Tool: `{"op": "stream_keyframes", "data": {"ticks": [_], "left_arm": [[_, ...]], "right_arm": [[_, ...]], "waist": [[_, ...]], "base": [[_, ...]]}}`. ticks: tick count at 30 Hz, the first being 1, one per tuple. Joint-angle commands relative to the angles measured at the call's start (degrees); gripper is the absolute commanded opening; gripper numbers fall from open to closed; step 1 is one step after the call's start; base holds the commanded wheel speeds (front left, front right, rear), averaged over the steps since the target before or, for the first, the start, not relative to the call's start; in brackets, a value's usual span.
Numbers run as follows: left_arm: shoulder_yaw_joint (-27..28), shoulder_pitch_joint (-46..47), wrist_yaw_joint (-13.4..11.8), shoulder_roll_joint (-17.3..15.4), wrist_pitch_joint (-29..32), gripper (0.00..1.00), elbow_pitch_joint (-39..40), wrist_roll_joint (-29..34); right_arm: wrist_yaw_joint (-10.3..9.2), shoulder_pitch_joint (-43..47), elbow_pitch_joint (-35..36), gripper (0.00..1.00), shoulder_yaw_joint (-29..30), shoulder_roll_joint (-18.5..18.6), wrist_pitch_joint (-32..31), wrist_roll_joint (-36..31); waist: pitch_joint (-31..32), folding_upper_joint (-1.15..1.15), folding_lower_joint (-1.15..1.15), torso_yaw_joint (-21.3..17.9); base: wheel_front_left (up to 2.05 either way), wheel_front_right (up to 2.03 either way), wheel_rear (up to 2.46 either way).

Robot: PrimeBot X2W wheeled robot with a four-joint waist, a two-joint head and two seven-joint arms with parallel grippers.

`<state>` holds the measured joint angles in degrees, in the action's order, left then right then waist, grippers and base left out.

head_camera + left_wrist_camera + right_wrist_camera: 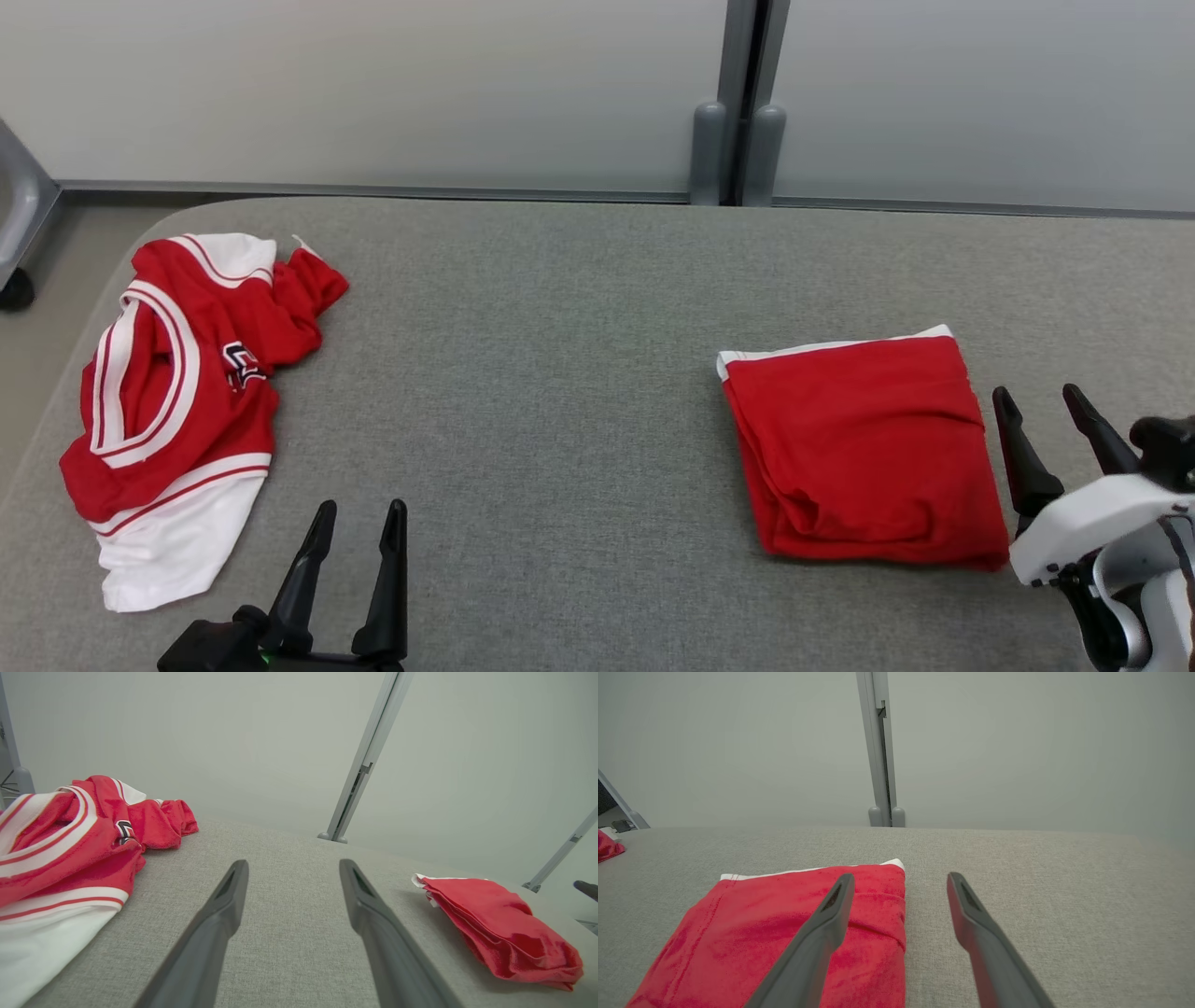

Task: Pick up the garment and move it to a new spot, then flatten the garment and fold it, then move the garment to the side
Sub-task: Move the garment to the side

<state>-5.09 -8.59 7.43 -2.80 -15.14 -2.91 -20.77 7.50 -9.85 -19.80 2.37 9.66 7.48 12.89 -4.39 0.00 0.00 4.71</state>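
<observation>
Two red garments lie on the grey fabric table (560,308), well apart; neither is gripped. Folded garment (864,448): right half of table in head view; neat rectangular stack, white trim along its far edge, lying flat on the surface. Crumpled jersey (177,392): far left, near the table's rounded corner; red w/ white bands and a white hem, bunched, not flattened; dark logo partly visible. Left gripper (361,511): lower left; fingers spread w/ bare table between them, holding nothing; the jersey's white hem lies just to its left, apart from the fingers. Right gripper (1038,397): lower right, just beside the folded garment's right edge; fingers spread, nothing between them; in right wrist view one finger overlaps the garment's far right corner, contact cannot be told. Behind the table: pale wall panels split by a grey post (738,103).
</observation>
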Motion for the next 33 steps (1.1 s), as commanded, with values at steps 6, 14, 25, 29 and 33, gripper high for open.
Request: {"op": "stream_keyframes", "data": {"ticks": [6,14,25,29,33], "left_arm": [[-0.92,2.26,0.1,-0.18,0.0,1.0,-1.02,-1.37],[-1.17,2.52,0.1,-0.19,0.0,1.0,-1.07,-1.91],[-1.69,4.87,0.1,-0.2,0.0,1.0,0.55,-0.88],[-2.93,6.98,0.1,-0.2,0.0,1.0,0.75,-0.3],[-3.08,8.58,0.11,-0.43,0.0,1.0,0.67,0.03]], "right_arm": [[-0.02,-7.08,-8.45,1.0,-3.72,3.87,-13.48,5.59],[-0.02,-8.15,-13.96,1.0,-3.99,3.71,-19.78,8.35],[-0.03,-15.09,-14.16,0.0,-5.16,10.83,-21.95,8.99],[-0.03,-19.39,-14.01,0.0,-4.93,19.44,-23.22,-0.48],[-0.03,-22.85,-13.95,0.0,-2.78,24.37,-26.5,-7.53]], "waist": [[-3.49,0.0,0.0,4.06],[-4.27,0.0,0.0,5.53],[-8.93,0.0,0.0,-1.2],[-12.52,0.0,0.0,-2.6],[-15.25,0.0,0.0,-2.94]], "base": [[0.0,0.0,0.0],[0.0,0.0,0.0],[0.0,0.0,0.0],[0.0,0.0,0.0],[0.0,0.0,0.0]]}}
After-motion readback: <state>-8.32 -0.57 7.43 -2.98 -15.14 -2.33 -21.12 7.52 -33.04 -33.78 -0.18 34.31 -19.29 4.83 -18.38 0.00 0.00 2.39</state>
